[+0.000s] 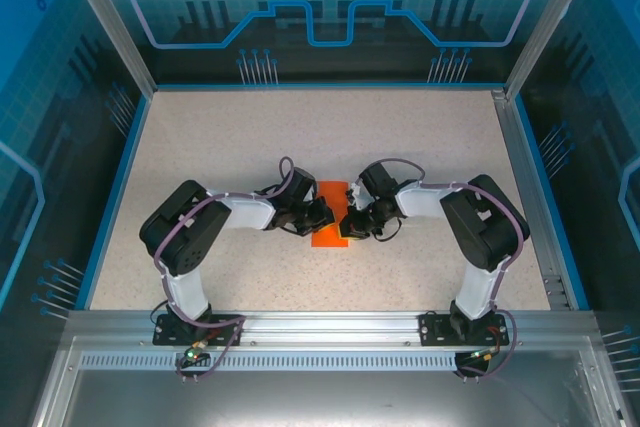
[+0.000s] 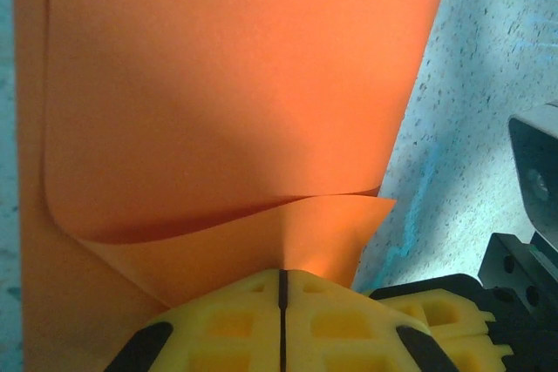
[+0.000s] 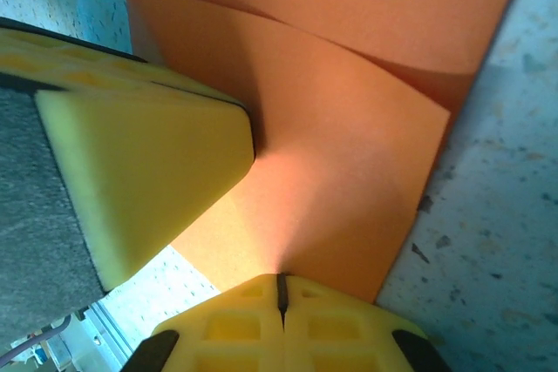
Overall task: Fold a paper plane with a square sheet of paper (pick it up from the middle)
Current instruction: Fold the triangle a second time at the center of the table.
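The tabletop (image 1: 420, 137) was a pale, speckled, stone-like surface edged in blue. It was boxed in by aluminium rails and clear panels printed with blue circuit-style lines. Near its middle lay the orange sheet of paper (image 1: 328, 238), thin, matte and bright. From above, the black heads of the arms covered only part of its middle, leaving the far part and the near end in view.

The left gripper (image 1: 320, 215) and the right gripper (image 1: 349, 224) met over the sheet from opposite sides, close together.

In the left wrist view the paper lay in two layers. The upper flap ended in a soft, bowed edge that lifted slightly and threw a dark shadow on the layer beneath, more a loose curl than a sharp crease. The left gripper's fingers (image 2: 235, 320) were moulded yellow blocks with square recesses, pressed together so that only a thin dark seam showed between them. Their tips pressed on the folded sheet, where a faint ridge rose in the paper.

In the right wrist view the right gripper's yellow fingers (image 3: 327, 328) were likewise closed seam to seam, pinching the sheet's edge. Beside them on the left stood a wedge-shaped yellow finger of the other arm — grey and rough on its flank — with its tip against the paper.
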